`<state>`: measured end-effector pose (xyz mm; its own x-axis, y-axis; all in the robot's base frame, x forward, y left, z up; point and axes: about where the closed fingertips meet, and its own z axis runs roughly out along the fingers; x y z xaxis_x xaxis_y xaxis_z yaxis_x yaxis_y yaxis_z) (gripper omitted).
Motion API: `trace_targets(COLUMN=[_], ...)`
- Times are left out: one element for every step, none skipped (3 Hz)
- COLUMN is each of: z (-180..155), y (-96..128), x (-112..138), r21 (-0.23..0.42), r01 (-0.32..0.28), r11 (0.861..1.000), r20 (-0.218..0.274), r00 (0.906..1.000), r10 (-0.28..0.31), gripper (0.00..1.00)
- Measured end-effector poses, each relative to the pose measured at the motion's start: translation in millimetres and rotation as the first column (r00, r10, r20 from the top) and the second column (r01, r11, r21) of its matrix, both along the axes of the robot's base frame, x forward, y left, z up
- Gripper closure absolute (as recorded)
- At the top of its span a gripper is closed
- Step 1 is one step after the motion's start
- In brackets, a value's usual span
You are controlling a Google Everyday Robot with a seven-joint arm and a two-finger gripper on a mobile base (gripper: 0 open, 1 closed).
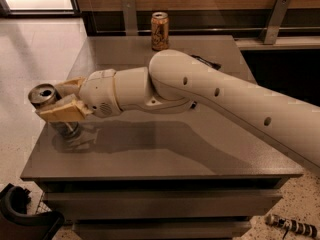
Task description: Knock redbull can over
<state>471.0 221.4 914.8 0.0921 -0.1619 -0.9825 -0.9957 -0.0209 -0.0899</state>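
Note:
The redbull can (42, 94), slim with a shiny silver top and pull tab, is at the left edge of the grey table (165, 154), leaning a little to the left. My gripper (48, 101) is at the can, with one tan finger (64, 112) in front of its body and the other (70, 85) behind it. The fingers are closed against the can's sides. Most of the can's body is hidden by the near finger; its lower part (68, 129) shows below it.
A gold-brown can (160, 31) stands upright at the table's far edge. A dark flat packet (206, 62) lies behind my arm. A black object (22, 216) is on the floor at the lower left, and a striped item (292, 226) at the lower right.

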Motion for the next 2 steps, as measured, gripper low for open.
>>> trace_targets(z=[26, 45], y=[-25, -42], x=[0, 7], r21=[-0.139, -0.306], r01=[0.037, 0.061], r11=[0.99, 0.95], r20=[0.028, 0.071], r00=[0.999, 0.9966], r10=[-0.033, -0.041], gripper=[1.0, 1.0])
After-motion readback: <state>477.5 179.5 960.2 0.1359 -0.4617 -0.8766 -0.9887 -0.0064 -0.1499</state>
